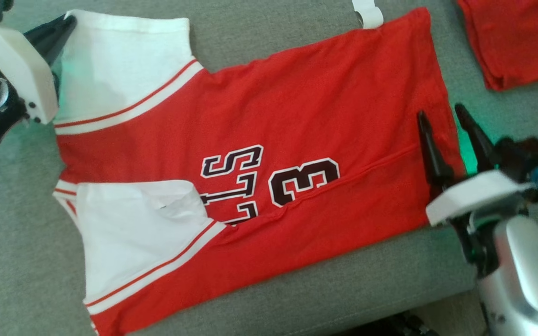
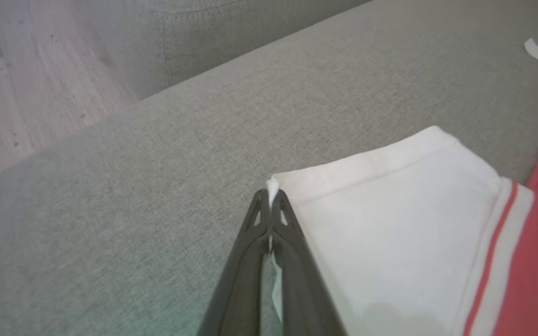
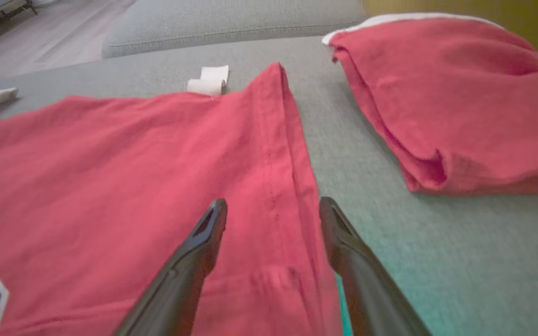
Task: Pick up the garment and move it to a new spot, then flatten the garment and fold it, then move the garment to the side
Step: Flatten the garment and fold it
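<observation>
The red cloth jersey (image 1: 297, 140) with white sleeves and dark, white-edged lettering lay spread flat across the grey woven sofa cushion (image 1: 297, 289). Its sleeves pointed toward the robot's left and its bottom hem toward the right. A fold line ran along the body through the printed number.

The left gripper (image 2: 271, 196) was clenched on the outer corner of the far white sleeve (image 1: 119, 65). In the left wrist view its two dark fingers met at the tips, with a sliver of white cloth pinched between them and showing again lower in the gap. The rest of that sleeve lay flat on the cushion to one side of the fingers, and its red-striped cuff band joined the red body beyond. Pale wooden floor (image 2: 26, 84) showed past the cushion's edge.

The right gripper (image 1: 439, 112) stood released, its fingers spread wide at the hem end of the jersey. In the right wrist view one finger (image 3: 203, 238) hung over the red cloth and the other (image 3: 343, 238) over the grey cushion just beside the stitched hem, so the hem ran between them. Whether the tips touched the cloth could not be told.

A small white tag (image 1: 368, 14) poked out at the jersey's far hem corner. A second red garment (image 1: 516, 42), folded up, lay apart on the cushion beyond the right gripper.
</observation>
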